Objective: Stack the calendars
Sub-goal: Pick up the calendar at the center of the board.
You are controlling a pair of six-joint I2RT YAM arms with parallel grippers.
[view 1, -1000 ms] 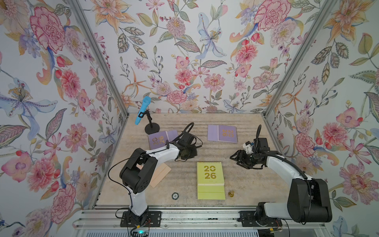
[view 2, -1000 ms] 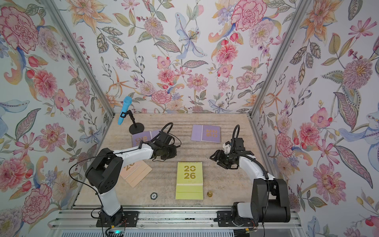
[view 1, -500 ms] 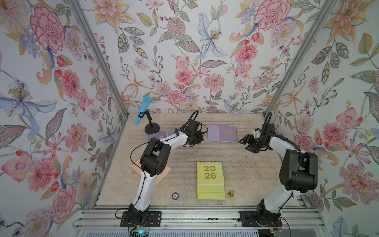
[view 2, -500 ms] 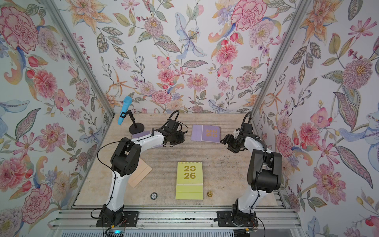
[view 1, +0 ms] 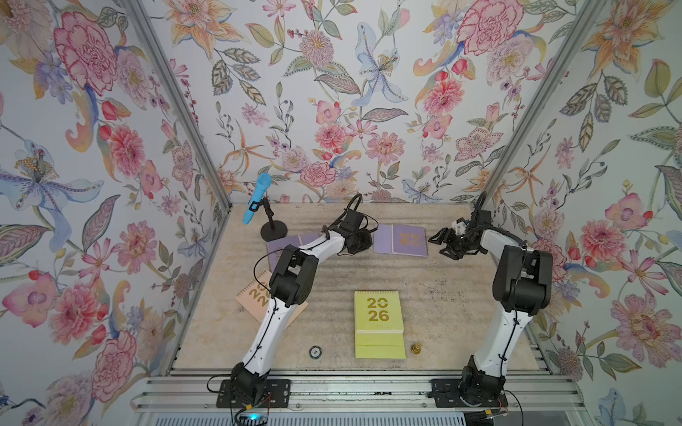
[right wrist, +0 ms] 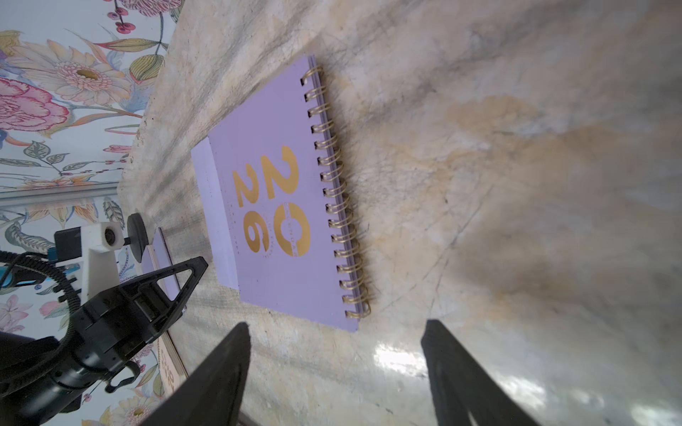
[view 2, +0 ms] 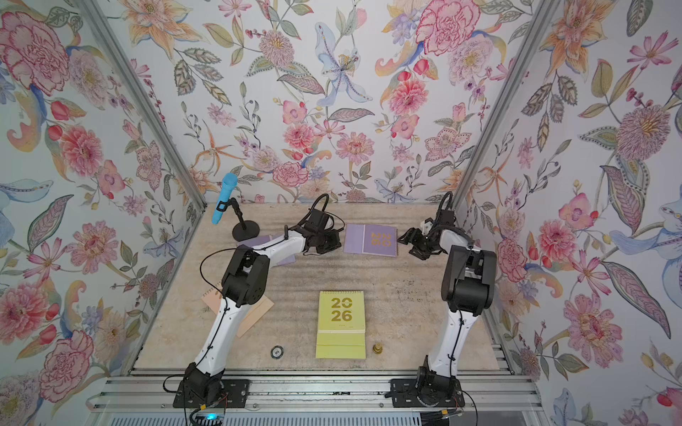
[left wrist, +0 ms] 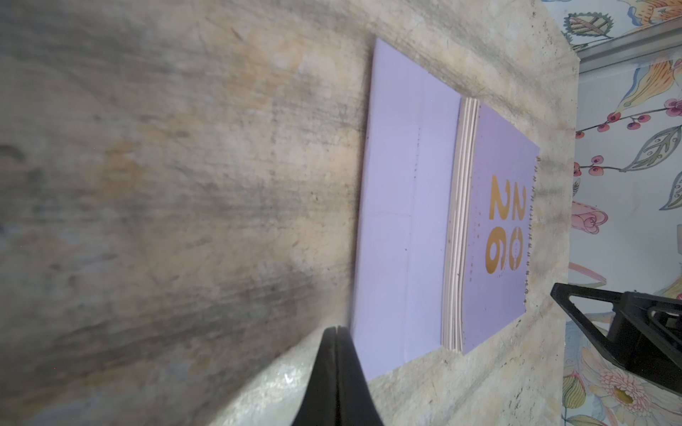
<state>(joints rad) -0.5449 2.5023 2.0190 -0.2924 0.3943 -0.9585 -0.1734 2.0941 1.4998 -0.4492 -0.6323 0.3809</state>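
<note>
Lilac spiral-bound paper calendar (view 1: pixel 400 239), flanked by left gripper (left wrist: pixel 335 330) (jaws together) and right gripper (right wrist: pixel 336 324) (jaws apart). Its coil edge should be straddled squarely.

Worktop (view 1: pixel 443 295): mottled beige and grey, stone-look, seen in both top views.
Far middle: lilac calendar (view 1: pixel 400 239), flat, cover up.
Far left: more lilac calendars (view 1: pixel 275 249), partly hidden, count unclear.
Beside those: black microphone stand base (view 1: pixel 274 233).
Left edge: peach calendar (view 1: pixel 254 299), flat, skewed.
Near middle: yellow-green calendar (view 1: pixel 378 321), flat.
Near edge: brass piece (view 1: pixel 416 347) just beside the yellow-green calendar; round black disc (view 1: pixel 314 352) on its other side, apart.
</note>
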